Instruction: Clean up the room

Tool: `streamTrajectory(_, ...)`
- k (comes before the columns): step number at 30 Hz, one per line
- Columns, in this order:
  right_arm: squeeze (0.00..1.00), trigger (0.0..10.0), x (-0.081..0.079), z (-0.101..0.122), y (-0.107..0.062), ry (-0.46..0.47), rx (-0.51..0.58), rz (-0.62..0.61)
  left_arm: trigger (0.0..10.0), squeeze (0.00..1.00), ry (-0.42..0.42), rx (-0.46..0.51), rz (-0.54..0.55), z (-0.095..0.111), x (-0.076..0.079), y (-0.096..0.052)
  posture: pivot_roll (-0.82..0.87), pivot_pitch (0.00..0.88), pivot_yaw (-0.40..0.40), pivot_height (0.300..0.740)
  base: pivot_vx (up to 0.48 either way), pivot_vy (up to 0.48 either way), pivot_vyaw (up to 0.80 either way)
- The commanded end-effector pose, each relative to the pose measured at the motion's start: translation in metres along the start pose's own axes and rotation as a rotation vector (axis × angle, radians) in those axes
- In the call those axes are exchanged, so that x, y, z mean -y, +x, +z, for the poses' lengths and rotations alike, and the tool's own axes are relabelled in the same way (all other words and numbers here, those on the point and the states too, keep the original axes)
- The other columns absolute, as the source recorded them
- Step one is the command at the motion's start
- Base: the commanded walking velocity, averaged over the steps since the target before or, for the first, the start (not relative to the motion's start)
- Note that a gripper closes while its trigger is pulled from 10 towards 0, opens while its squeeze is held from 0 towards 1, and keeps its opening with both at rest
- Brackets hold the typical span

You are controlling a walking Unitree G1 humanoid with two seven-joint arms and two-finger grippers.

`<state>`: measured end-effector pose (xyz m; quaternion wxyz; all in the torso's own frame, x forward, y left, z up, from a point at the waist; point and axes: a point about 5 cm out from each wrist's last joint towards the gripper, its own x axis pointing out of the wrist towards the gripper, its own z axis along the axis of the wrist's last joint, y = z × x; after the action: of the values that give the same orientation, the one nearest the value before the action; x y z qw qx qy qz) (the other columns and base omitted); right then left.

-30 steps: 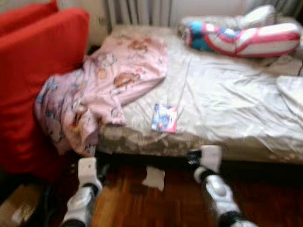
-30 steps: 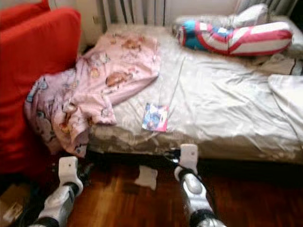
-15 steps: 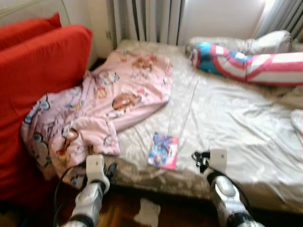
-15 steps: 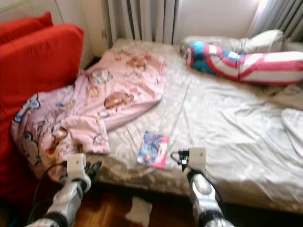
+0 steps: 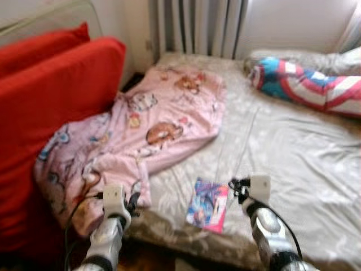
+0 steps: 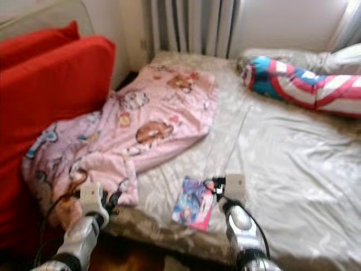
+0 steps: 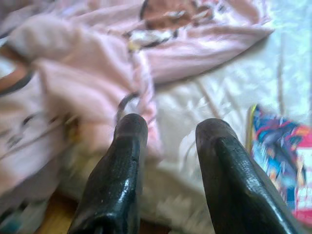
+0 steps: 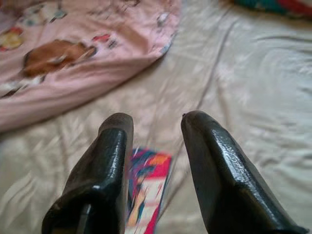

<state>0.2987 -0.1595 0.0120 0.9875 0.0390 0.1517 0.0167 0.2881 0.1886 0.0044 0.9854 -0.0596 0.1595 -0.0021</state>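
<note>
The tidy-up looks barely begun, judging by how things lie. A pink blanket (image 5: 141,124) sits crumpled across the bed (image 5: 293,152), its lower part spilling over the bed's edge beside the red sofa (image 5: 51,107). A small colourful book (image 5: 208,204) lies flat on the sheet near the front edge, and a striped pillow (image 5: 310,84) rests at the far side by the wall.

The left gripper (image 7: 168,141) has its 2 fingers (image 7: 122,161) apart and empty; just past their tips is the hanging fold of blanket, with the book off beyond the right finger. The right gripper (image 8: 156,122) also has its fingers (image 8: 209,161) apart, holding nothing; the book lies under and just beyond the tip of one finger, the blanket's hem further ahead of them.

Nothing appears picked up or straightened yet. Left to do, as I judge it: lift the book off the bed and gather or spread the blanket.
</note>
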Motion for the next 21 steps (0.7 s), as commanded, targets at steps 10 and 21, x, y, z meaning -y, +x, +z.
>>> streamTrajectory(10,0.0,10.0,-0.005,-0.004,-0.001,0.021,-0.009,-0.008,10.0,0.0,0.006,0.045,0.011,0.005,-0.005,-0.002,-0.06,0.031,-0.025,0.74,0.0,0.0,0.0)
streamTrajectory(21,0.0,10.0,-0.006,-0.001,-0.001,0.038,0.022,0.006,10.0,0.0,0.005,0.099,0.012,0.012,-0.005,-0.003,-0.07,0.047,-0.023,0.74,0.0,0.0,0.0)
